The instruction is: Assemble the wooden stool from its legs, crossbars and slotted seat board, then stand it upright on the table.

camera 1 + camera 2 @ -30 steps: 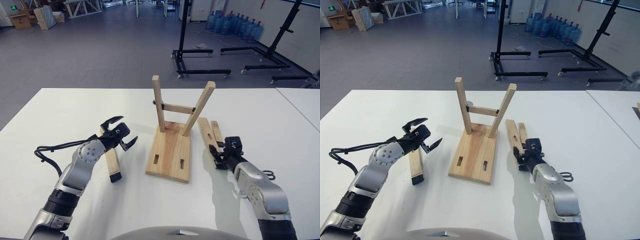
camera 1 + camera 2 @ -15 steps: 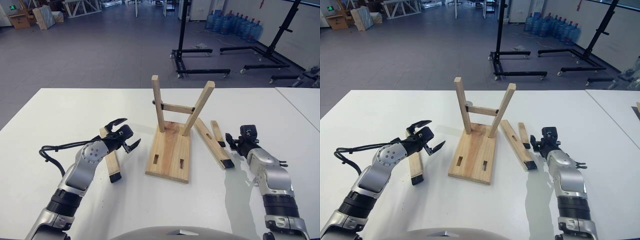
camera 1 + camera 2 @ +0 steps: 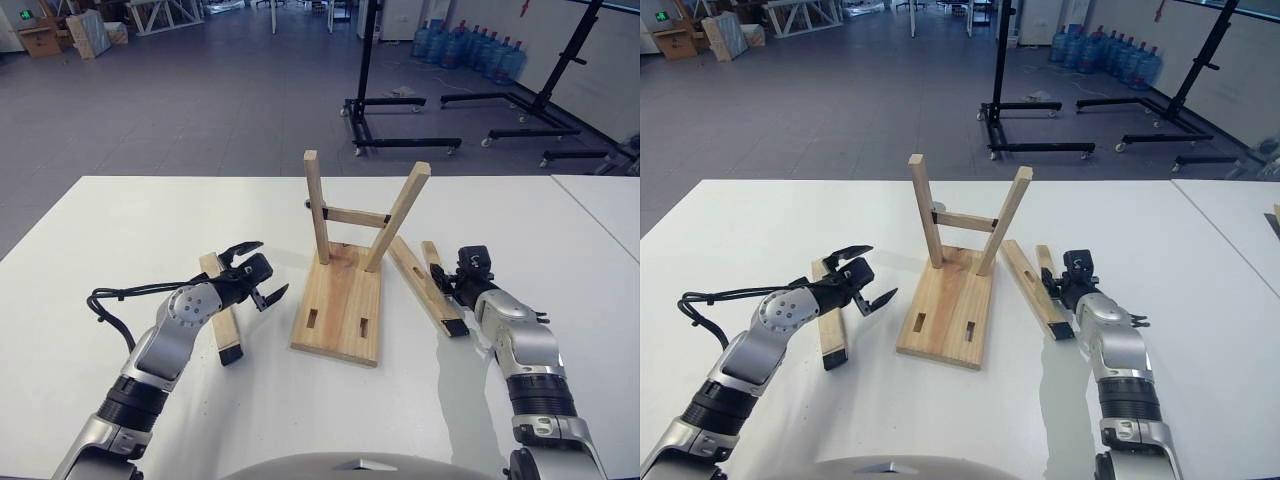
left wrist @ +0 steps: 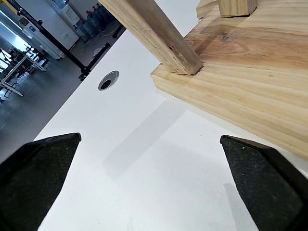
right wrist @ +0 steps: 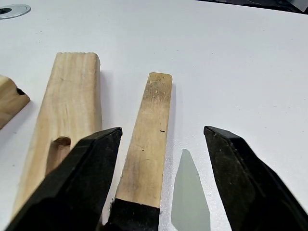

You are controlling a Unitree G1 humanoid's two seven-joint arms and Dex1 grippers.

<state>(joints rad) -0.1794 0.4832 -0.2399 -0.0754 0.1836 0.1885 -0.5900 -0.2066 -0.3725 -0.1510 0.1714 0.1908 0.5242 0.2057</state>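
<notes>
1. Worktop (image 3: 120, 220): white and smooth, with a round grommet hole (image 4: 109, 80) set in it. A second white table (image 3: 612, 200) stood at its right edge.
2. Loose leg (image 3: 226, 332): lay flat on the left of the worktop, dark tip toward you.
3. Your left end effector (image 3: 266, 270): held low over the worktop, between that loose leg and the seat board. Its fingers were spread wide with nothing in them. A black cable (image 3: 110, 295) looped beside the arm.
4. Slotted seat board (image 3: 340, 305): lay flat at the centre. Two upright legs (image 3: 317, 205) stood in its far end, joined by a crossbar (image 3: 355, 216). Two near slots (image 3: 313, 318) were unfilled.
5. Second loose leg (image 3: 425, 285): lay flat just right of the board, angled away from you.
6. Short crossbar (image 3: 430, 252): lay flat just beside that leg, on its right.
7. Your right end effector (image 5: 162, 132): low at the short crossbar's dark-tipped end. Its fingers were apart, one to each side and not closed on it.
8. Room: grey floor (image 3: 200, 90), with cardboard boxes (image 3: 40, 40) at far left. Black wheeled stands (image 3: 400, 110) stood behind the worktop, and blue water bottles (image 3: 470, 45) stood by the back wall.
</notes>
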